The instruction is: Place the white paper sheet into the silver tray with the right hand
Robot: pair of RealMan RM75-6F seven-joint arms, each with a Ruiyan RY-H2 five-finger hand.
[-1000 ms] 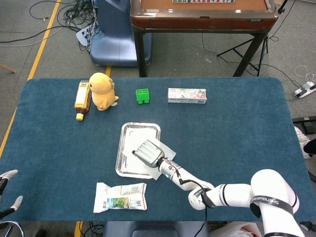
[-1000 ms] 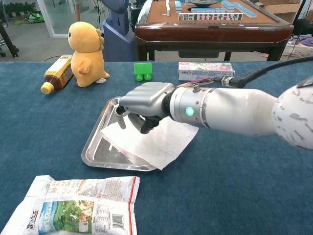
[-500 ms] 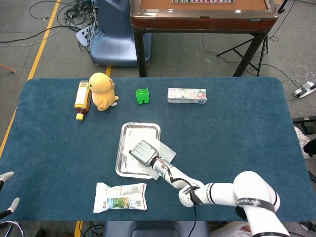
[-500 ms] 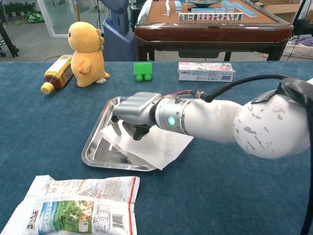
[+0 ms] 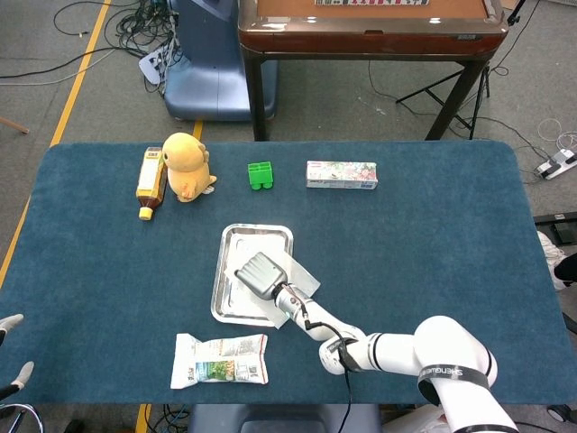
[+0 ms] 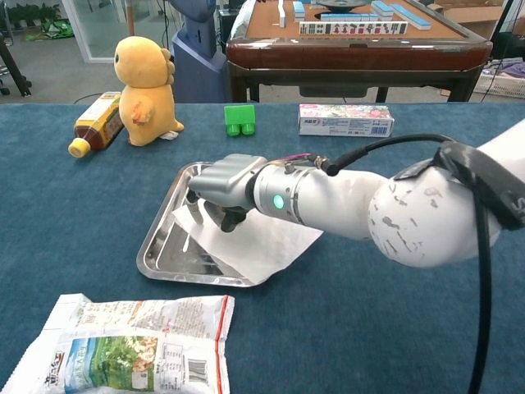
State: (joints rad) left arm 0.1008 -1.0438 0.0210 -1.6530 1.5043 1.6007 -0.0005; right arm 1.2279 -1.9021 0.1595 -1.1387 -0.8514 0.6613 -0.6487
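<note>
The right robot hand (image 6: pixel 223 182) hangs over the rectangular silver metal tray (image 6: pixel 161 239) with its fingers curled down onto the thin white paper sheet (image 6: pixel 254 243), though whether they pinch it cannot be told. The sheet lies partly in the tray, its right corner draping over the rim onto the blue-carpeted bench (image 6: pixel 394 328). Only the left robot hand's fingertips (image 5: pixel 13 374) show at the head view's edge, apart and holding nothing.
</note>
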